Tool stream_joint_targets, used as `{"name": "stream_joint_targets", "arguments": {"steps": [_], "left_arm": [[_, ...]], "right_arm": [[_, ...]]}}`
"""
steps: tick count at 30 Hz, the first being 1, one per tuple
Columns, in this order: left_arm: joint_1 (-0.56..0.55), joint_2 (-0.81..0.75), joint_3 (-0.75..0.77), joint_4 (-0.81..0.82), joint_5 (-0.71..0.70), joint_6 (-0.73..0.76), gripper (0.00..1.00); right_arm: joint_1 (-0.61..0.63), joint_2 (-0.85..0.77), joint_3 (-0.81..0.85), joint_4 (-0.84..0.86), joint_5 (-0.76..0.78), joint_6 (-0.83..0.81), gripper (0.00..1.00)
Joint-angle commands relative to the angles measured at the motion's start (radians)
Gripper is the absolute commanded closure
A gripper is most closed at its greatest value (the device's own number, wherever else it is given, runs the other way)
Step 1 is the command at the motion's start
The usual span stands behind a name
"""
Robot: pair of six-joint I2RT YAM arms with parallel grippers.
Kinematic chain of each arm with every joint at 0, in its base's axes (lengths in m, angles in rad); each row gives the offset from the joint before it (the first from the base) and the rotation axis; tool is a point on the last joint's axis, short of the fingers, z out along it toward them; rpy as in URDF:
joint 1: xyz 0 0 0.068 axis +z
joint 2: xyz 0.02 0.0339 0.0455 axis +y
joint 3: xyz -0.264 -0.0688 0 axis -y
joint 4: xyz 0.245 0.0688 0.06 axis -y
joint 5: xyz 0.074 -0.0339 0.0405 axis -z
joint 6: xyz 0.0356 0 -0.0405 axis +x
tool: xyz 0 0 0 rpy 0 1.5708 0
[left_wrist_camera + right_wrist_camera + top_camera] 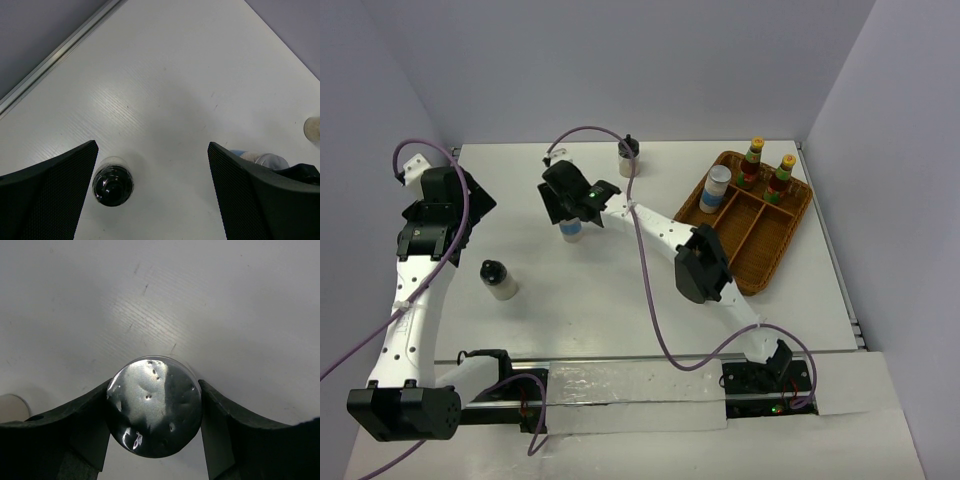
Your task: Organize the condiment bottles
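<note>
Overhead, from the left of the frame: the left arm reaches over the left part of the white counter (590,320). Its wrist view shows the left end effector (152,150) spread wide, with nothing between the fingers. A squat black-capped bottle (498,280) stands upright on the counter, appearing at the lower left of that wrist view just beside the left finger.

At centre, the right end effector (575,205) sits over a silver-lidded bottle (154,406) with a blue band. In the right wrist view both fingers press against its sides, pinching it, and the bottle is upright.

Above centre, a second black-capped bottle (628,155) stands near the counter's upper edge.

At right, a compartmented wicker basket (752,282) holds a second silver-lidded bottle (717,188) in its upper-left compartment. A yellow-capped bottle (752,160) and a second yellow-capped bottle (782,175) stand side by side along its upper edge.
</note>
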Motion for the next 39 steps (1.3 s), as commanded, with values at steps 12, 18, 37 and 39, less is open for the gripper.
{"name": "stream_joint_targets", "arguments": {"steps": [12, 18, 37, 39], "left_arm": [[0.013, -0.027, 0.003, 0.029, 0.014, 0.009, 0.0], [0.015, -0.026, 0.005, 0.028, 0.025, 0.01, 0.0], [0.015, -0.025, -0.001, 0.025, 0.028, 0.009, 0.0], [0.015, -0.024, -0.001, 0.027, 0.03, 0.009, 0.0]], "right_arm": [[-0.329, -0.774, -0.629, 0.188, 0.066, -0.001, 0.91], [-0.434, -0.862, -0.816, 0.203, 0.109, -0.001, 0.91], [-0.509, -0.79, -0.997, 0.276, 0.069, -0.001, 0.91], [-0.51, -0.779, -0.997, 0.279, 0.061, -0.001, 0.91]]}}
